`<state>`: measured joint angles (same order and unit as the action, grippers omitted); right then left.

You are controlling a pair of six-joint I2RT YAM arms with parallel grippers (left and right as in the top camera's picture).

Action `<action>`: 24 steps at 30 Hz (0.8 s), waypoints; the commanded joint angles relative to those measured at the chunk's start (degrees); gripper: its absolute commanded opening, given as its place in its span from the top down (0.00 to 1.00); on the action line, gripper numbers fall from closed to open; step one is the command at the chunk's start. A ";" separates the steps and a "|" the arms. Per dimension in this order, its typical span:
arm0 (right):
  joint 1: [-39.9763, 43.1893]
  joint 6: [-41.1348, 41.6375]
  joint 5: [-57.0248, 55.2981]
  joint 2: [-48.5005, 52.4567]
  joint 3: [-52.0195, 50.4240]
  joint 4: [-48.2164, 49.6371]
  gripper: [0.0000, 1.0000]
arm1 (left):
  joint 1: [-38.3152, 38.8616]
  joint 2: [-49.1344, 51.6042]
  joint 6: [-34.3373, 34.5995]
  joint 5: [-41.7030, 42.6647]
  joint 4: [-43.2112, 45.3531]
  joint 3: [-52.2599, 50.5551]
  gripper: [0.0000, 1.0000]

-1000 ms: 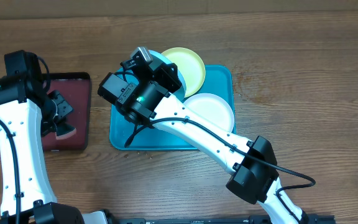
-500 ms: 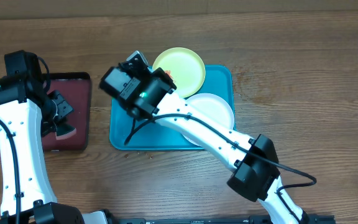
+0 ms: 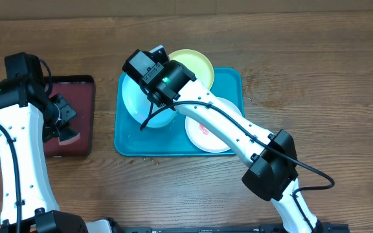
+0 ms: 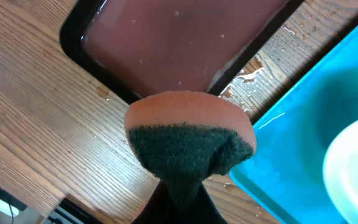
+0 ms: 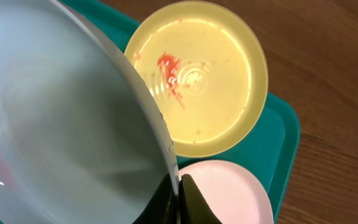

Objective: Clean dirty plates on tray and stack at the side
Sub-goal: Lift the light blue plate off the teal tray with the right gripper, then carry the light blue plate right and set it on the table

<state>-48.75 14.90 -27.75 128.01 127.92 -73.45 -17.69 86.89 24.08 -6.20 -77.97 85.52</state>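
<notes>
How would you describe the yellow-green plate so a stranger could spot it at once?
Find the teal tray in the middle of the wooden table. The yellow-green plate lies at its far edge, partly overhanging the rim. Its neighbours are a white plate and a light blue plate; it alone is yellow-green.

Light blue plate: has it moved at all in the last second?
Yes. Pinched by the right gripper, the light blue plate has been lowered and tilted over the left half of the tray.
</notes>
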 commanded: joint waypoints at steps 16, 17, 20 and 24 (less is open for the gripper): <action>3.72 -0.39 4.92 -5.29 -1.66 -0.13 0.96 | -0.37 -0.52 0.81 0.33 0.50 -0.22 0.96; 3.58 -0.35 4.94 -4.79 -2.75 0.13 0.96 | -0.37 -0.52 0.81 0.33 0.50 -0.22 0.96; 3.50 1.20 6.95 -4.55 -3.96 0.13 0.96 | -0.37 -0.52 0.81 0.33 0.44 -0.24 0.95; 6.40 3.17 15.74 -5.81 -1.22 0.31 0.96 | -0.37 -0.52 0.81 0.33 0.46 -0.28 0.96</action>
<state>-44.99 16.36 -19.40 123.72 124.11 -73.58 -17.69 86.89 24.08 -6.20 -77.73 85.52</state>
